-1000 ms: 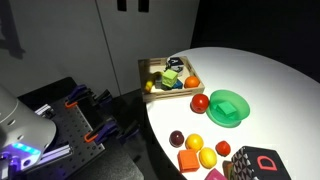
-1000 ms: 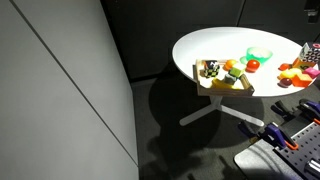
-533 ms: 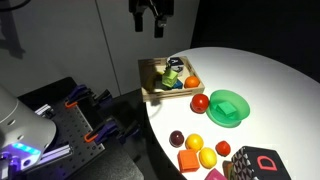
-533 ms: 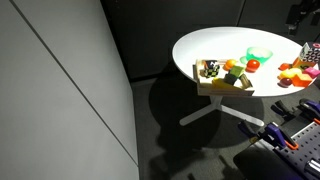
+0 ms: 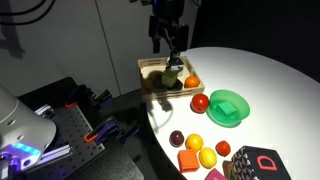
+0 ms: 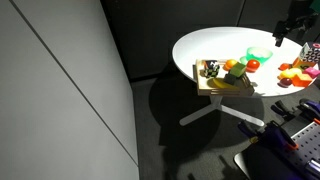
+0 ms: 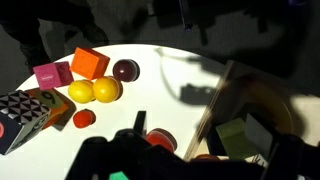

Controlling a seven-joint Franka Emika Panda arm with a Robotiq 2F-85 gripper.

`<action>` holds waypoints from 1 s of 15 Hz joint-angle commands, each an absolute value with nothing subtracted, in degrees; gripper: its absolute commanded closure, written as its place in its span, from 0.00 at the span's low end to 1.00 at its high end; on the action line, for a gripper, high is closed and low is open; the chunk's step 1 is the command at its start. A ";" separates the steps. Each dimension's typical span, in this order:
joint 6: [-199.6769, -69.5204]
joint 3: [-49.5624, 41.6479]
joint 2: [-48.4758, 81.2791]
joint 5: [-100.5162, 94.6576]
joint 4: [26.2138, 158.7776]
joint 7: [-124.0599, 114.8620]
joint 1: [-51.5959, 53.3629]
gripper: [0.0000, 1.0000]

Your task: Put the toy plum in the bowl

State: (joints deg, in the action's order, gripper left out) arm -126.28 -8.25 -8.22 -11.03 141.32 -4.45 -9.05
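The toy plum [image 5: 177,138] is a dark maroon ball on the white table near its front edge, next to two yellow fruits [image 5: 195,143]. It also shows in the wrist view [image 7: 125,70]. The green bowl [image 5: 229,107] holds a green block mid-table, with a red-orange ball [image 5: 200,102] touching its rim; the bowl also shows in an exterior view [image 6: 259,55]. My gripper [image 5: 168,45] hangs open and empty above the table beside the wooden tray, well away from the plum and the bowl. Both dark fingers show low in the wrist view.
A square wooden tray [image 5: 150,68] with several toys juts over the table's edge. An orange block [image 5: 188,160], a small red fruit [image 5: 223,150] and a dark patterned box [image 5: 255,165] lie near the plum. A bench with clamps [image 5: 80,110] stands beside the table.
The gripper has come down into view from above and moved toward the table, now hanging over it beside the tray. The toys have not moved.
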 commanded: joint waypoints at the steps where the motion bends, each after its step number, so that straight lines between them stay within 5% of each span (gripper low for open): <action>1: -130.62 -9.87 -4.08 -6.07 140.23 -3.01 -9.83 0.00; 15: -132.47 -10.35 -1.52 -0.89 140.51 -2.01 -9.78 0.00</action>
State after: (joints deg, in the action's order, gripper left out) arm -132.57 -10.54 -1.51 -0.89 140.57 -2.02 -9.58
